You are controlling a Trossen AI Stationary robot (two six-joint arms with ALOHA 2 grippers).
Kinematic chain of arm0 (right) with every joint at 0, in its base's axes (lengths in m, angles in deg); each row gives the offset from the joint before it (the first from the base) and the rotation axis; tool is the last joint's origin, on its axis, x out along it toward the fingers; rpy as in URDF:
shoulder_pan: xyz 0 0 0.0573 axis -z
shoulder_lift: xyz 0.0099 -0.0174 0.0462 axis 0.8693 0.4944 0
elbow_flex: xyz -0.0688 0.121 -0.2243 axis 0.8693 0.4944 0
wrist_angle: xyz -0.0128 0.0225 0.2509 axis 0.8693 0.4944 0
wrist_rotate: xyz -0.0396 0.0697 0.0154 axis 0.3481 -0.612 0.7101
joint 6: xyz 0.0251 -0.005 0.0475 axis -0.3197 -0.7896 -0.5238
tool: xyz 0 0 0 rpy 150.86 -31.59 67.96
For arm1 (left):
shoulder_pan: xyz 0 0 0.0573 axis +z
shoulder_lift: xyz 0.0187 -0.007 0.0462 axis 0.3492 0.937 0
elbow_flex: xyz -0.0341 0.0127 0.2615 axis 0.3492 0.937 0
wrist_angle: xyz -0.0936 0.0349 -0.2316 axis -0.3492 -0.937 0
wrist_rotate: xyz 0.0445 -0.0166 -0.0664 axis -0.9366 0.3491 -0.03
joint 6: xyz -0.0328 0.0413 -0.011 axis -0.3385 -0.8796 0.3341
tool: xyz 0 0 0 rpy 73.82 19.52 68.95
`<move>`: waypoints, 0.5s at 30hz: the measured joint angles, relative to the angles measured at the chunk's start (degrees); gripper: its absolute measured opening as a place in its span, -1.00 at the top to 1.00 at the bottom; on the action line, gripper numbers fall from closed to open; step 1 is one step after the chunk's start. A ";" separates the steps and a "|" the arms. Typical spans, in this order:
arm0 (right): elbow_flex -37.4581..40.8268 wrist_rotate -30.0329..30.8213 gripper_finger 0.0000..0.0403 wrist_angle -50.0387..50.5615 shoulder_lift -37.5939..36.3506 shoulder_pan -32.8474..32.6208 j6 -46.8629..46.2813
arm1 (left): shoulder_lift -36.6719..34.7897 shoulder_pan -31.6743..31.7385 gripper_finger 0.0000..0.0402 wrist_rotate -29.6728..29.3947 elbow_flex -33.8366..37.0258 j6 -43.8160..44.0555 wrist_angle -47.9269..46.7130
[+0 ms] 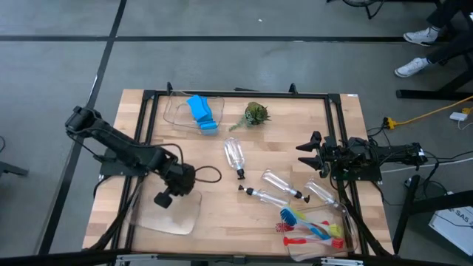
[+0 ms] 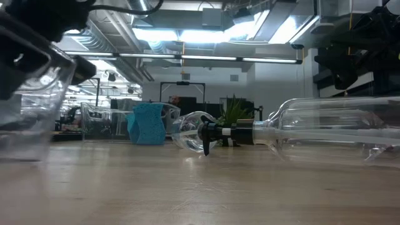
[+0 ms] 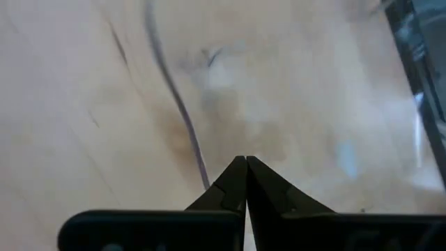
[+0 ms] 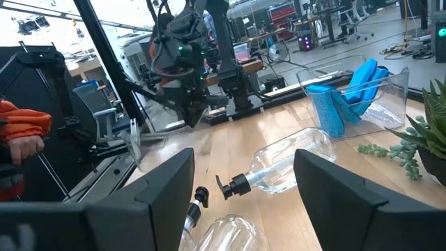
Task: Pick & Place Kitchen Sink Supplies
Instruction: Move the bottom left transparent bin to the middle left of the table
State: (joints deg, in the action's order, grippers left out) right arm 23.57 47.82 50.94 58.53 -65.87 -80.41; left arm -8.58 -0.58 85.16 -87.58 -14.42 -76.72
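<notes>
Several clear pump bottles (image 1: pixel 235 157) lie on their sides on the wood table, one close to the low camera (image 2: pixel 337 128). A blue sponge (image 1: pixel 201 111) leans inside a clear bin (image 1: pixel 176 112) at the far side. Red, blue and yellow-green brushes (image 1: pixel 314 227) lie in a clear bin at the near right corner. My left gripper (image 1: pixel 164 198) is shut, points steeply down and hangs over a clear bin (image 1: pixel 181 218) at the near left, with the bin's wall between its fingers (image 3: pixel 245 162). My right gripper (image 4: pixel 244 202) stands open and level at the table's right edge, facing the bottles.
A small green plant (image 1: pixel 256 114) stands at the far middle. A black metal frame (image 1: pixel 236 93) runs round the table's edges. Bare wood lies between the near-left bin and the bottles. A person's orange sleeve (image 4: pixel 21 122) shows beyond the table.
</notes>
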 joint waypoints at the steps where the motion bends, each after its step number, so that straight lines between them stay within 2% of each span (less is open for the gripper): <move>1: -0.02 0.00 -0.22 0.00 0.00 0.00 0.00 | 0.00 0.53 0.99 0.09 0.00 -0.72 0.69; 8: 0.01 0.02 -0.22 -0.01 0.00 0.02 0.00 | 3.33 5.03 0.99 0.32 0.00 -5.14 8.34; 15: 0.00 0.02 -0.22 0.01 0.00 0.02 0.00 | 9.33 12.90 0.99 -0.49 -0.04 -10.65 14.73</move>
State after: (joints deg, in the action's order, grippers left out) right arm 23.57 47.84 50.94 58.53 -65.85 -80.41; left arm 0.74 12.31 84.67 -87.62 -25.08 -61.99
